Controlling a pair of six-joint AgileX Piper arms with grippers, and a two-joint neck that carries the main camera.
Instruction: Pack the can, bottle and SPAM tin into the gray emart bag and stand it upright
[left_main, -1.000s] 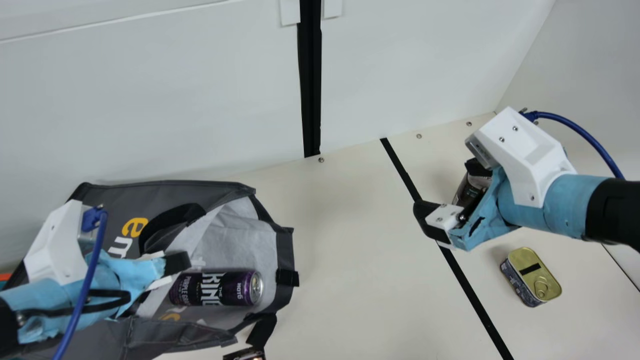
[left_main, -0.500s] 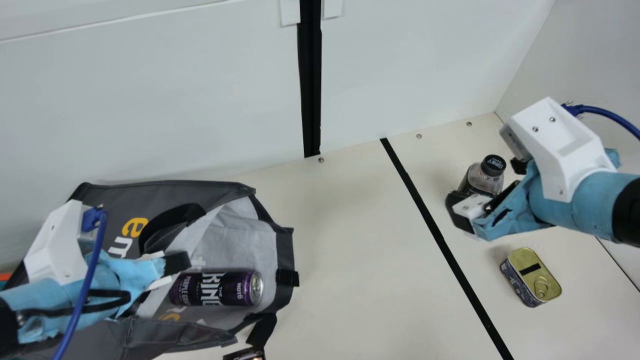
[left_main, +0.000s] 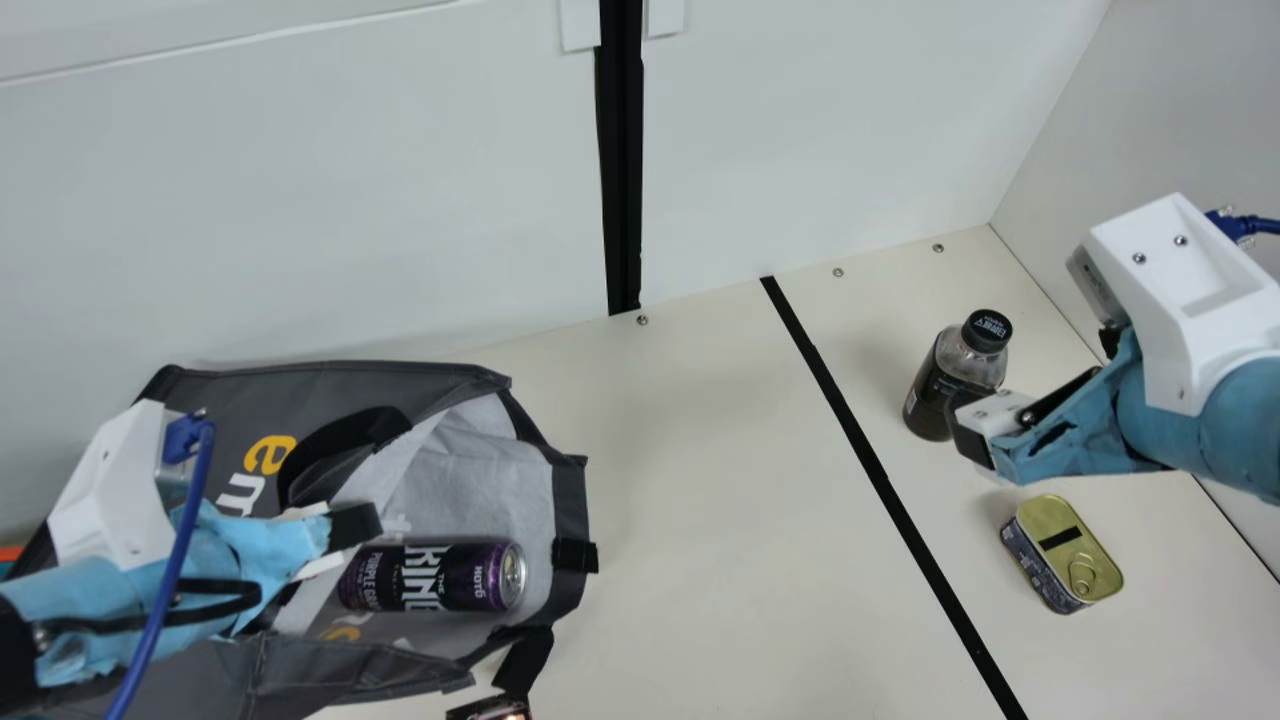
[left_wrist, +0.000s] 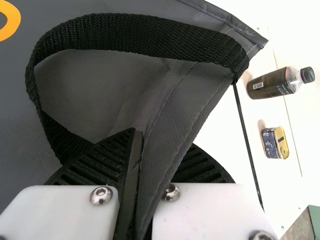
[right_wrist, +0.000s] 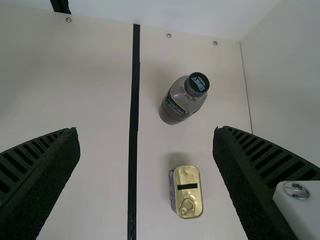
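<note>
In the main view my left gripper (left_main: 350, 532) holds the upper mouth edge of the gray emart bag (left_main: 330, 385), which lies on its side. Seen from the left wrist, that gripper (left_wrist: 159, 155) is shut on the bag's fabric edge beside a black handle. The purple can (left_main: 435, 577) lies inside the open mouth. My right gripper (left_main: 1038, 382) is open above the table, near the upright dark bottle (left_main: 930, 395); in the right wrist view the gripper (right_wrist: 146, 132) has wide-spread fingers. The tin (left_main: 1065, 550), gold lid up, sits nearer the front than the bottle (right_wrist: 181, 102).
A black tape line (left_main: 860, 450) crosses the table between bag and bottle. White walls (left_main: 400, 200) stand behind and at the right. A small dark object (left_main: 490, 709) shows at the main view's bottom edge, by the bag's lower strap (left_main: 525, 660).
My right gripper has moved to the right in the main view, uncovering the bottle it partly hid. The left arm, bag, can and tin have kept still.
</note>
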